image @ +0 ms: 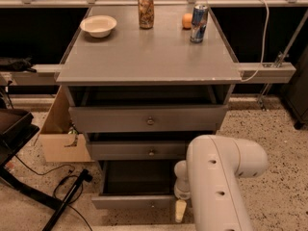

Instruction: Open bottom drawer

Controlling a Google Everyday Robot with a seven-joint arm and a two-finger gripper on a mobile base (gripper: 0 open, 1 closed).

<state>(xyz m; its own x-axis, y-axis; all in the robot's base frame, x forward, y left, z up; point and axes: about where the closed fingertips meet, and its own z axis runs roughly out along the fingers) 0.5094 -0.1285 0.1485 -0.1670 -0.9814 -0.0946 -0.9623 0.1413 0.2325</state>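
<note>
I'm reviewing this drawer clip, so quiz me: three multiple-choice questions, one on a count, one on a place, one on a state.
1. How many cans stand on the cabinet? A one; B two; C four.
2. Where is the hand? A by the bottom drawer's right front corner; B among the cans; C left of the cabinet.
3. The bottom drawer is: A shut; B pulled out; C missing.
Answers: 1 B, one brown, one blue. 2 A, it hangs low at that corner. 3 B, its inside shows.

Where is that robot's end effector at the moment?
The end effector sits low in the camera view, right of centre, at the right end of the front of the open bottom drawer, just beneath the robot's white arm.
</note>
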